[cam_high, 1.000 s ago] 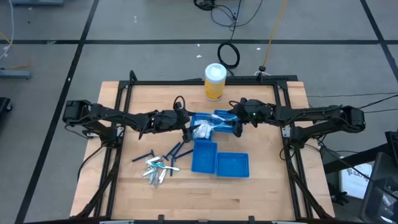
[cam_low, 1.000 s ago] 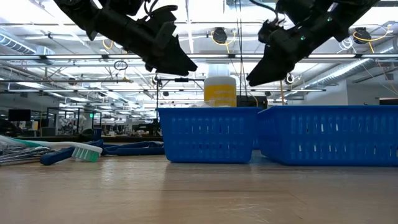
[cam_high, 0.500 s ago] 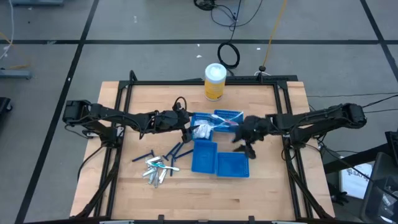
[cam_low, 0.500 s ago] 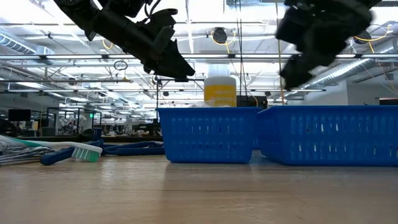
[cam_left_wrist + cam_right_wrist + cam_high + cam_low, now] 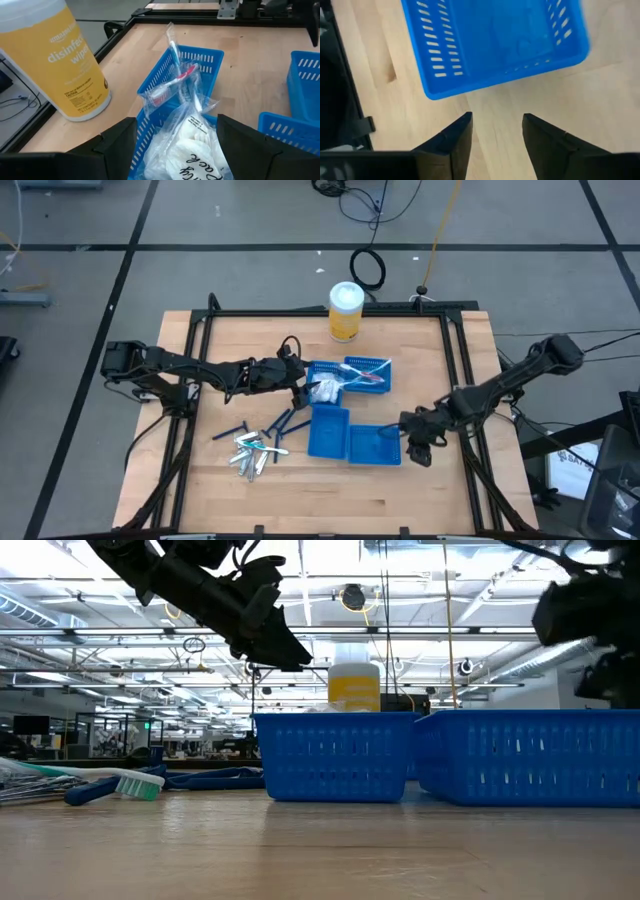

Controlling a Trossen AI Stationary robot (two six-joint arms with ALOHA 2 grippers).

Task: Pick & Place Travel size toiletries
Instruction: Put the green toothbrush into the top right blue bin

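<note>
Toiletries are seen in two places on the wooden worktop (image 5: 420,500). A loose heap of silvery tubes (image 5: 250,453), dark blue sticks (image 5: 283,423) and a toothbrush (image 5: 105,783) lies toward the left arm's side, just beside the blue trays. The rest is packed in the two far blue trays (image 5: 372,367): a clear bag of white items (image 5: 187,142) in the left one and a wrapped toothbrush with a red handle (image 5: 170,85) lying over the right one.

The left claw (image 5: 300,387) is held above the near end of the far left tray, over the clear bag; its fingers (image 5: 117,142) are spread wide apart with the bag showing between them, and nothing is gripped.

The right claw (image 5: 418,448) is placed low beside the outer edge of the near right blue tray (image 5: 495,40), over bare wood. Its fingers (image 5: 452,137) are parted, with only the worktop seen in the gap, and nothing is held.

The four blue trays, two far and two near, sit in a cluster. A yellow canister with a white lid (image 5: 345,311) stands upright at the far edge of the worktop, well apart from the heap.
</note>
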